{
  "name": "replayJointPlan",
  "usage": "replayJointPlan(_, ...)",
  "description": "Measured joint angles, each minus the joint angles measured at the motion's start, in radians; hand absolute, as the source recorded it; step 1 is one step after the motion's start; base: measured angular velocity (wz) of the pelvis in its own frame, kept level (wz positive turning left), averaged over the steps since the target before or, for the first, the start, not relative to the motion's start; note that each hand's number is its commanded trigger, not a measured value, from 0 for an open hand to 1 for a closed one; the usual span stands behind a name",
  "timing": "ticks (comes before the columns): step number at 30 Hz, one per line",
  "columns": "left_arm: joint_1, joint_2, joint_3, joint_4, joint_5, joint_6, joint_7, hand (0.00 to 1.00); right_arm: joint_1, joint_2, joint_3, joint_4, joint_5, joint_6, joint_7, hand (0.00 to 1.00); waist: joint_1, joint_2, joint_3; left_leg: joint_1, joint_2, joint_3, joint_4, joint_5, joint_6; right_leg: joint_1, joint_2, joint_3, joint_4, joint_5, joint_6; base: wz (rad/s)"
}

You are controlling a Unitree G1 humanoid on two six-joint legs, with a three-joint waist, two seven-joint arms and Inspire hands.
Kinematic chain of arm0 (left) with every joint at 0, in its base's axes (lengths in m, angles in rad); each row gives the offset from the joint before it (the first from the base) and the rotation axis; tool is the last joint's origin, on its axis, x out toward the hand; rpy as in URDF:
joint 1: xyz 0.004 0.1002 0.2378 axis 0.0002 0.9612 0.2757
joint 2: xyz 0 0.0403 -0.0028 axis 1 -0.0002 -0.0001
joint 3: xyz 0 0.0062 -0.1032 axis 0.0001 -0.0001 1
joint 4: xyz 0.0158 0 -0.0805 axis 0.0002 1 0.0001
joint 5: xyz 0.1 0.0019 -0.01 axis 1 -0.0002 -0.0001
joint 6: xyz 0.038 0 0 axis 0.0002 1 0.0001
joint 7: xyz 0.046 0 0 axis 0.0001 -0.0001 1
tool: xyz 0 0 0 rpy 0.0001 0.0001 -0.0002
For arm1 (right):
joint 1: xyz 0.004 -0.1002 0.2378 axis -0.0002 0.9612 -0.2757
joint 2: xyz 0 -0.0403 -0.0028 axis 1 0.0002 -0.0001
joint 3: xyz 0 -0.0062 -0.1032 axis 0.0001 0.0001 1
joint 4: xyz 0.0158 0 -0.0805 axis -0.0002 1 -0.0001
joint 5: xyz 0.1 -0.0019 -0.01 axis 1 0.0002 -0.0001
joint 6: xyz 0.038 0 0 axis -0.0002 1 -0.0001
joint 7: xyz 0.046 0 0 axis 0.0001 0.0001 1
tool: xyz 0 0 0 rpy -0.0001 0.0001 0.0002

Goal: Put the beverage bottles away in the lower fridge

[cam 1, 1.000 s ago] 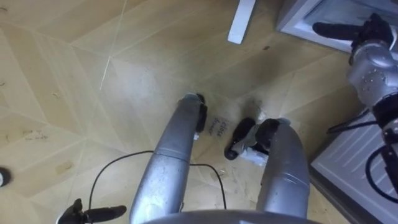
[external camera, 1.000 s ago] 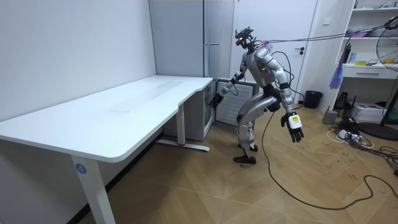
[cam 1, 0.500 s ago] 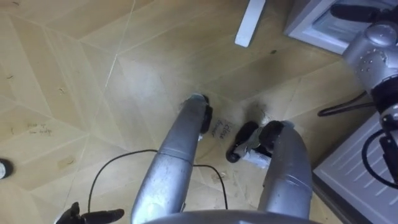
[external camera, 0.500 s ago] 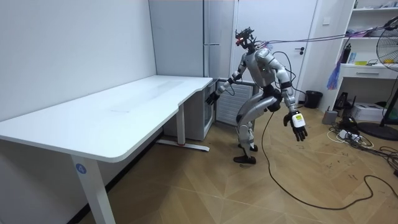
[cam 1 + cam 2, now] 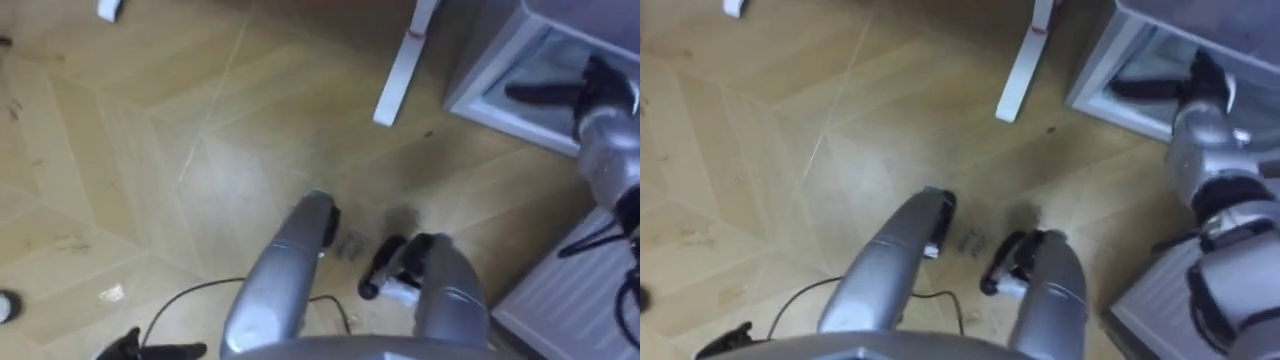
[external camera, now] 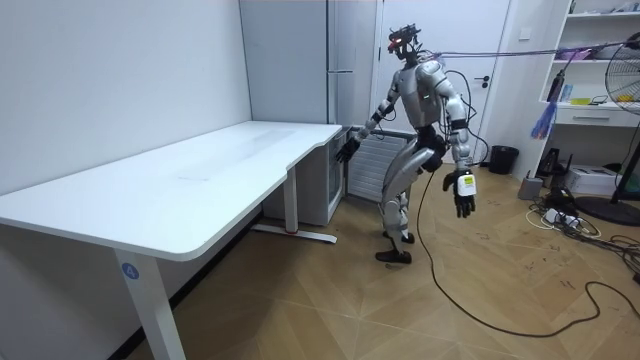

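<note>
Left eye view, looking down at the wood floor: the right hand is stretched out flat, fingers straight, right at the front of the lower fridge. Can't tell if it's touching. The left hand sits low down with its fingers loose. Room view: the robot stands knees bent by the end of the table, where that fridge sits, left hand dangling empty. Right eye view: same deal, and I can't tell where the drinks are.

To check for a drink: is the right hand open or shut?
Open: the right hand stretches straight fingers toward the fridge, holding nothing.
</note>
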Motion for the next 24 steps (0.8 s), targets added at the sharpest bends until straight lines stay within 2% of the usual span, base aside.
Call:
replayJointPlan(2,-0.002,-0.001,0.003,0.001,-0.001,0.000,-0.016,0.00,0.064,0.006,-0.002,0.029,-0.050,-0.002,0.062,0.00,-0.003,0.001,-0.0015,0.051,0.015,0.009,-0.022,-0.010,0.004,0.054,0.015,0.003,-0.042,0.009,0.005,-0.24)
replayJointPlan(4,-0.009,-0.012,0.010,0.010,-0.001,-0.003,-0.030,0.00,0.153,0.020,-0.021,0.076,-0.128,-0.005,0.119,0.00,-0.013,0.012,-0.0118,0.108,0.018,0.012,-0.058,-0.016,0.008,0.114,0.025,0.002,-0.095,0.020,0.016,-0.11)
replayJointPlan(5,-0.009,-0.015,0.010,0.015,-0.001,-0.004,-0.036,0.00,0.172,0.029,-0.024,0.092,-0.147,-0.005,0.129,0.00,-0.023,0.013,-0.0141,0.126,0.018,0.016,-0.070,-0.017,0.009,0.130,0.026,0.004,-0.108,0.024,0.018,-0.12)
replayJointPlan(6,-0.010,-0.023,0.010,0.029,0.001,-0.005,-0.039,0.00,0.208,0.057,-0.040,0.130,-0.180,-0.007,0.149,0.00,-0.036,0.015,-0.0162,0.167,0.018,0.024,-0.096,-0.018,0.012,0.168,0.025,0.007,-0.135,0.028,0.022,-0.10)
replayJointPlan(8,-0.015,-0.038,0.015,0.053,0.020,-0.005,-0.039,0.00,0.278,0.103,-0.051,0.163,-0.230,-0.007,0.161,0.00,-0.061,0.022,-0.0275,0.224,0.021,0.029,-0.134,-0.020,0.017,0.227,0.035,0.011,-0.183,0.035,0.033,-0.09)
replayJointPlan(9,-0.025,-0.058,0.031,0.081,0.041,-0.009,-0.038,0.00,0.324,0.136,-0.052,0.190,-0.255,-0.008,0.170,0.00,-0.067,0.025,-0.0321,0.273,0.027,0.036,-0.169,-0.020,0.018,0.274,0.044,0.014,-0.227,0.046,0.038,-0.19)
replayJointPlan(10,-0.025,-0.075,0.033,0.100,0.052,-0.017,-0.036,0.00,0.371,0.169,-0.059,0.209,-0.264,-0.008,0.184,0.00,-0.074,0.027,-0.0340,0.329,0.032,0.050,-0.210,-0.017,0.022,0.326,0.052,0.022,-0.272,0.056,0.045,-0.22)
replayJointPlan(12,-0.021,-0.100,0.050,0.116,0.080,-0.019,-0.034,0.00,0.437,0.206,-0.065,0.209,-0.273,-0.008,0.187,0.00,-0.083,0.028,-0.0409,0.407,0.036,0.069,-0.279,-0.008,0.023,0.395,0.066,0.040,-0.345,0.077,0.053,-0.31)
replayJointPlan(13,-0.019,-0.114,0.055,0.120,0.080,-0.019,-0.025,0.00,0.468,0.231,-0.089,0.208,-0.273,-0.008,0.186,0.00,-0.092,0.026,-0.0415,0.461,0.038,0.081,-0.329,0.004,0.024,0.441,0.075,0.055,-0.397,0.094,0.059,-0.33)
replayJointPlan(15,-0.012,-0.137,0.075,0.121,0.098,-0.020,-0.008,0.00,0.497,0.262,-0.129,0.213,-0.271,-0.011,0.186,0.00,-0.118,0.017,-0.0412,0.537,0.036,0.098,-0.401,0.022,0.027,0.509,0.079,0.063,-0.466,0.114,0.066,-0.20)
replayJointPlan(16,-0.008,-0.154,0.098,0.120,0.136,-0.021,0.001,0.00,0.520,0.280,-0.163,0.213,-0.261,-0.018,0.186,0.00,-0.127,0.011,-0.0489,0.582,0.034,0.109,-0.437,0.030,0.030,0.546,0.081,0.070,-0.505,0.125,0.071,-0.15)
replayJointPlan(17,-0.008,-0.164,0.112,0.120,0.149,-0.021,0.006,0.00,0.528,0.286,-0.176,0.214,-0.253,-0.020,0.187,0.00,-0.131,0.010,-0.0493,0.602,0.033,0.112,-0.453,0.032,0.031,0.561,0.082,0.074,-0.521,0.127,0.074,-0.18)
replayJointPlan(19,-0.007,-0.193,0.165,0.121,0.174,-0.021,0.015,0.00,0.545,0.314,-0.229,0.231,-0.231,-0.020,0.197,0.00,-0.163,0.004,-0.0514,0.672,0.029,0.119,-0.499,0.034,0.032,0.630,0.086,0.078,-0.578,0.135,0.083,-0.08)
replayJointPlan(22,-0.012,-0.212,0.235,0.115,0.218,-0.023,0.043,0.00,0.553,0.351,-0.273,0.256,-0.231,-0.021,0.217,0.00,-0.189,-0.015,-0.0535,0.744,0.025,0.121,-0.553,0.034,0.032,0.702,0.093,0.086,-0.636,0.144,0.091,-0.02)
replayJointPlan(23,-0.013,-0.214,0.245,0.113,0.226,-0.024,0.049,0.00,0.554,0.357,-0.280,0.259,-0.231,-0.020,0.222,0.00,-0.191,-0.010,-0.0575,0.756,0.024,0.122,-0.561,0.034,0.032,0.711,0.095,0.087,-0.642,0.145,0.092,-0.09)
replayJointPlan(24,-0.016,-0.217,0.262,0.109,0.257,-0.024,0.058,0.00,0.556,0.364,-0.284,0.267,-0.228,-0.019,0.231,0.00,-0.193,-0.020,-0.0569,0.779,0.023,0.126,-0.576,0.034,0.032,0.731,0.100,0.090,-0.654,0.148,0.094,-0.18)
